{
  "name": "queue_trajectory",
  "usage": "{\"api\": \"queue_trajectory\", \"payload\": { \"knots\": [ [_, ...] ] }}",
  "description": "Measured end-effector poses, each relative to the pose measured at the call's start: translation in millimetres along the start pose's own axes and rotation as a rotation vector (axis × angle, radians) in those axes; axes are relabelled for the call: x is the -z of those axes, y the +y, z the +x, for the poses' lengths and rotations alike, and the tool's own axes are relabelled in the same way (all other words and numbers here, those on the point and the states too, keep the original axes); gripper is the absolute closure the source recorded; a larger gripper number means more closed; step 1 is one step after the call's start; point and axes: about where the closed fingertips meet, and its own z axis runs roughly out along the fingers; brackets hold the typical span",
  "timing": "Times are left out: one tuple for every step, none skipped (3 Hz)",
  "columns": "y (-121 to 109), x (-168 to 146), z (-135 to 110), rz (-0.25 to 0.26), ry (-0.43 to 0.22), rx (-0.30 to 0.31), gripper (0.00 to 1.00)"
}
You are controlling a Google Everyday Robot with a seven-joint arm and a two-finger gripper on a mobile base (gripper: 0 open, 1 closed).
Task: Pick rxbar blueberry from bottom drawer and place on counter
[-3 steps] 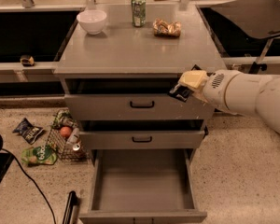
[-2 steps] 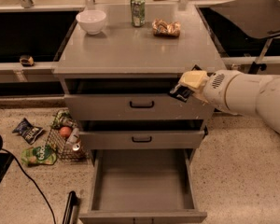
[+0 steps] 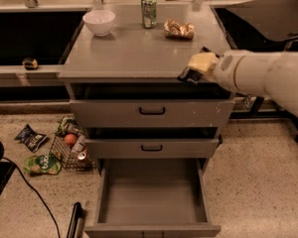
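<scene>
1. Nearest us, the bottom drawer (image 3: 151, 195) stands open, holding nothing
2. At the front right edge of the counter (image 3: 134, 53), the gripper (image 3: 189, 75) grips a dark flat thing, we judge the rxbar blueberry (image 3: 186, 77); it has risen from the front of the top drawer (image 3: 151, 114) to edge level
3. Farther back, bowl (image 3: 99, 21), can (image 3: 149, 11) and snack bag (image 3: 179, 29) leave bare counter; setting down comes next

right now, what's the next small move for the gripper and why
Probably ease the gripper inward over the counter: it sits at the front edge with a dark thing, likely the rxbar blueberry, at its tip, and the open bottom drawer shows no bar.
</scene>
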Motion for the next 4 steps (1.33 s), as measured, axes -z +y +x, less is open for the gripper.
{"api": "queue_trajectory", "payload": {
  "knots": [
    [-24.2,-30.2,55.0,0.036,0.049,0.128,1.0],
    [-50.1,-59.8,93.2,0.061,0.062,0.238,1.0],
    [-68.6,-98.6,109.5,0.071,-0.005,0.291,1.0],
    [-68.2,-98.8,109.1,0.07,-0.005,0.291,1.0]
  ]
}}
